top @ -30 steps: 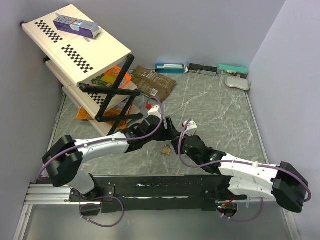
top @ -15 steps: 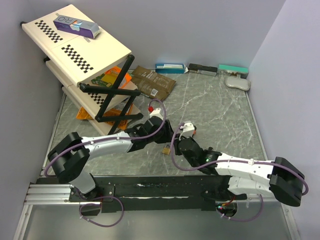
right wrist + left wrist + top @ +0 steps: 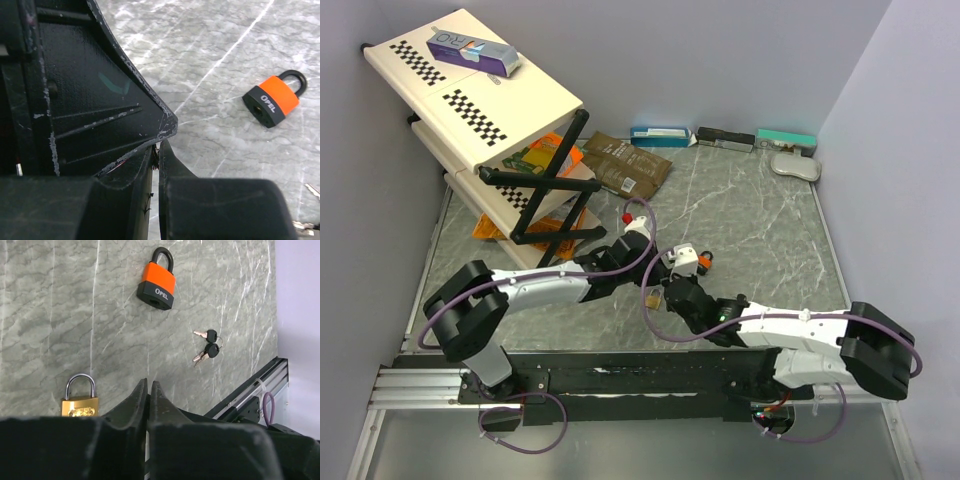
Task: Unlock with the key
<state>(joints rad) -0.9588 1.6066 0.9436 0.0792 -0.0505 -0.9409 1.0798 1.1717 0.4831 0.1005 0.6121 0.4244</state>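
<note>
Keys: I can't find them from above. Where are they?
In the left wrist view, the keys lie on the table right of centre, below the orange padlock.

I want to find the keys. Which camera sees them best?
The left wrist view: both black-headed keys lie fully visible on the table. The right wrist view catches only slivers at its lower right edge. The top view shows none.

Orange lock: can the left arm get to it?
Probably yes. In the left wrist view, only bare table lies between the shut left gripper and the orange lock. The brass lock and keys sit off to the sides. Its jaws would have to open first.
</note>
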